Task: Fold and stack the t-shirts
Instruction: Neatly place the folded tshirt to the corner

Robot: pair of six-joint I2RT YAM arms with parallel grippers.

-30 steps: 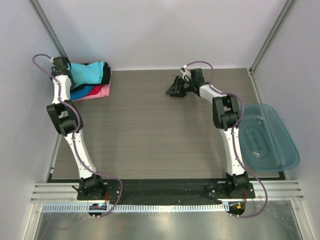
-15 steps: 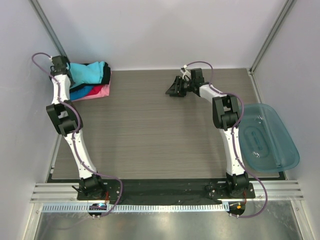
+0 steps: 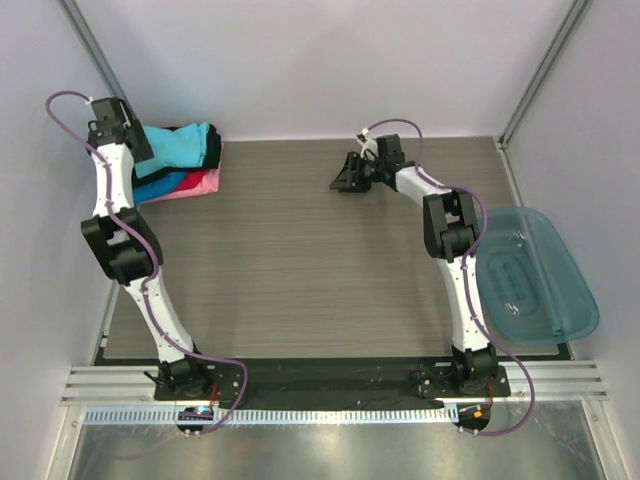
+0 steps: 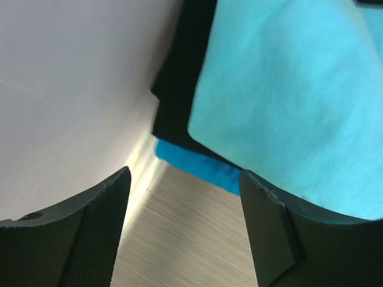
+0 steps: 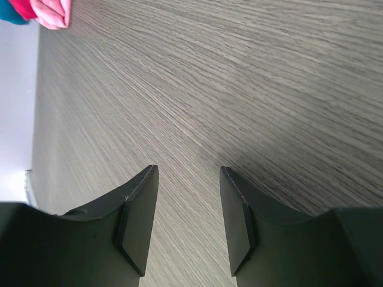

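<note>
A stack of folded t-shirts sits in the far left corner of the table. The turquoise one [image 3: 175,145] lies on top, over a black one [image 3: 213,147], a blue one [image 3: 163,182], a red one and a pink one [image 3: 197,184]. My left gripper [image 3: 133,147] hovers at the stack's left end, open and holding nothing. In the left wrist view its jaws [image 4: 182,179] frame bare table, with the turquoise shirt [image 4: 299,89], the black shirt [image 4: 179,78] and the blue edge [image 4: 197,164] just beyond. My right gripper [image 3: 345,178] rests low at the far middle, open and empty [image 5: 188,173].
A translucent teal plastic tub [image 3: 530,275] lies on the table at its right edge. The white side wall [image 4: 72,89] stands close to the left gripper. A metal frame post [image 3: 95,45] rises in the far left corner. The pink shirt's edge [image 5: 51,12] shows far off in the right wrist view.
My left gripper has opened, let go of the turquoise shirt and pulled up and back to the left. The right arm has not moved.
</note>
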